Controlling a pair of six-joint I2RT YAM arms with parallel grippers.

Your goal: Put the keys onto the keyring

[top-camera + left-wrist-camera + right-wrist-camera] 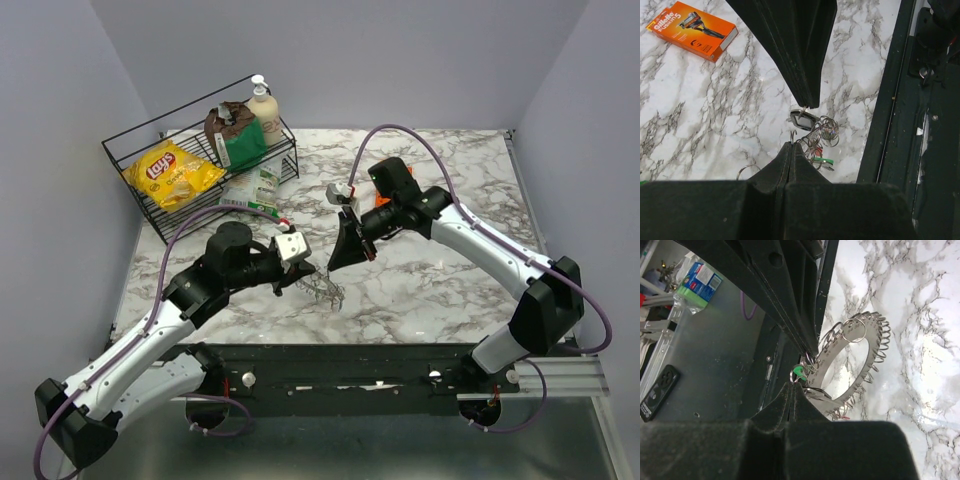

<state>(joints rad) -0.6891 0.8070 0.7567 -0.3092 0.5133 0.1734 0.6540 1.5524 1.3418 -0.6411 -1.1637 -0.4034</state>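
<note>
Keyring [326, 290] is held high over the surface [450, 290], close to its near edge, between the arms. The green key [799, 372] and red key [841, 415] lie in the cluster, but whether they are threaded on is unclear. No blue key shows, so work likely remains. The left fingers [791, 147] are pressed together on the ring's edge. The right fingers [791, 388] are also together, pinching a small loop beside the green key.
</note>
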